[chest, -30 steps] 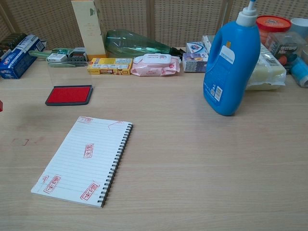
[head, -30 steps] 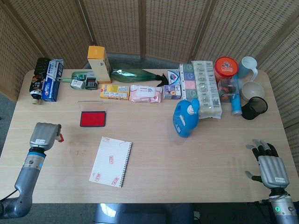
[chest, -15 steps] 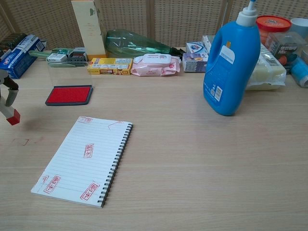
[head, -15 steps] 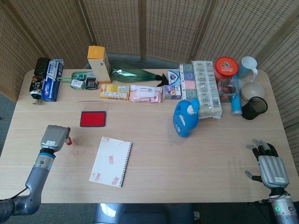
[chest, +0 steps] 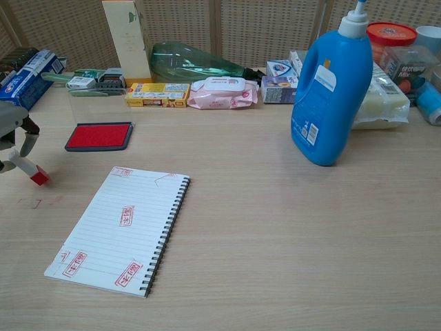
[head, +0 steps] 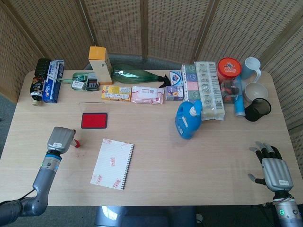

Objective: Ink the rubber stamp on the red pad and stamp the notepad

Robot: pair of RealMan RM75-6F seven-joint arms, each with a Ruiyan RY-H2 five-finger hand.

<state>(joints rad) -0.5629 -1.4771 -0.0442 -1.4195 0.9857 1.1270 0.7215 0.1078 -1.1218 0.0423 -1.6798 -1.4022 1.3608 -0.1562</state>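
My left hand point(head: 61, 139) point(chest: 12, 131) grips a small white rubber stamp with a red tip point(head: 76, 142) point(chest: 32, 172), held above the table left of the notepad. The spiral notepad point(head: 112, 163) point(chest: 120, 229) lies open near the front, with several red stamp marks on its lined page. The red ink pad point(head: 94, 120) point(chest: 99, 135) sits behind it, its clear lid raised at the back. My right hand point(head: 273, 169) hovers above the table's front right edge, fingers spread and holding nothing.
A blue detergent bottle point(head: 188, 119) point(chest: 328, 89) stands right of centre. Along the back run boxes, a green bottle point(head: 135, 74), wipes point(chest: 223, 93), a plastic-wrapped pack point(head: 207, 90), cups and jars. Faint red marks point(chest: 34, 203) stain the table by my left hand.
My left hand has moved right, toward the notepad, carrying the stamp; the hand now shows in the chest view, where a second ago only the stamp's tip did. The right hand has stayed still.
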